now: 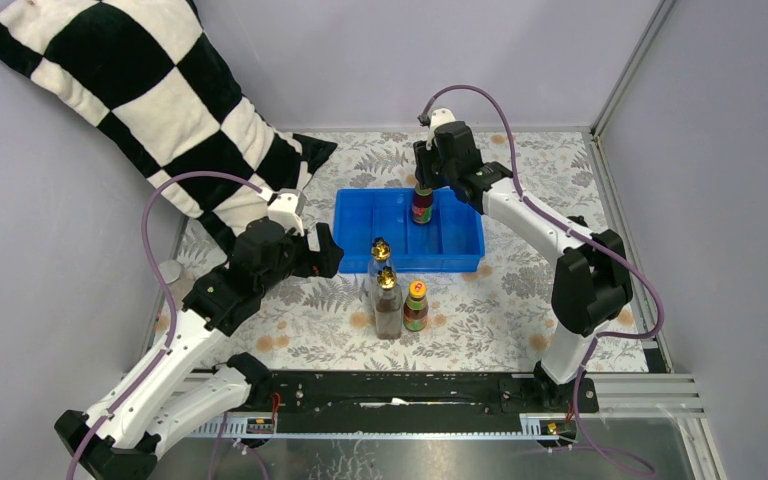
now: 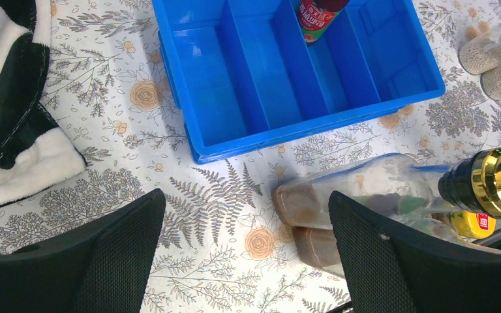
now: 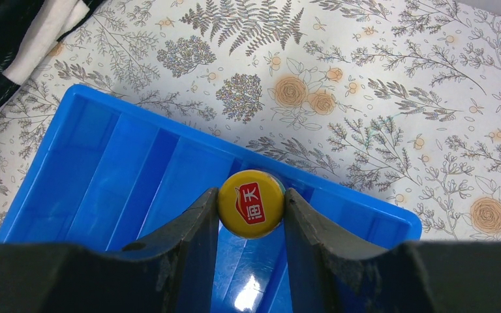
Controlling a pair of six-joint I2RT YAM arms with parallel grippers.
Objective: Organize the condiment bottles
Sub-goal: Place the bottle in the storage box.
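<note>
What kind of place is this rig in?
Probably a lab test cell dressed as a home table: plain walls with an aluminium frame, a floral tablecloth and a checkered pillow.

Two gold-spouted bottles, two orange-capped bottles

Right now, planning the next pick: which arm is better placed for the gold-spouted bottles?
Left: the left hand is open, empty, beside the gold-spouted bottles; the right hand is shut on a dark labelled bottle inside the blue tray.

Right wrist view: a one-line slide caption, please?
Right tool shut on the yellow cap of a bottle inside the blue tray.
</note>
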